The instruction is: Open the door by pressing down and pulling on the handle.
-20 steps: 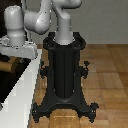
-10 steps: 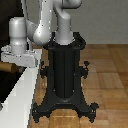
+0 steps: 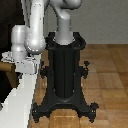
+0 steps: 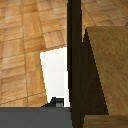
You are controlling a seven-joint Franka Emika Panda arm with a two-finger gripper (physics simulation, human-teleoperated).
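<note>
The door (image 3: 7,30) is a dark brown-black panel at the exterior view's left, set in a white frame (image 3: 20,102). The tan handle (image 3: 5,67) projects from it. My gripper (image 3: 21,64) sits right at the handle's outer end, on top of it and touching or nearly so. Its fingers are too small and too hidden to show how they stand. In the wrist view the door's thin dark edge (image 4: 75,60) runs upright, with the tan handle (image 4: 102,80) large and close beside it and the white frame (image 4: 54,75) behind.
The black robot pedestal (image 3: 64,75) stands on the wooden floor (image 3: 107,70) in the middle, its feet spread out close to the white frame. The arm's grey-white links (image 3: 35,35) reach from the pedestal top over to the door.
My gripper has come down and slightly towards the exterior view's right, onto the handle's level. The door and frame look unmoved.
</note>
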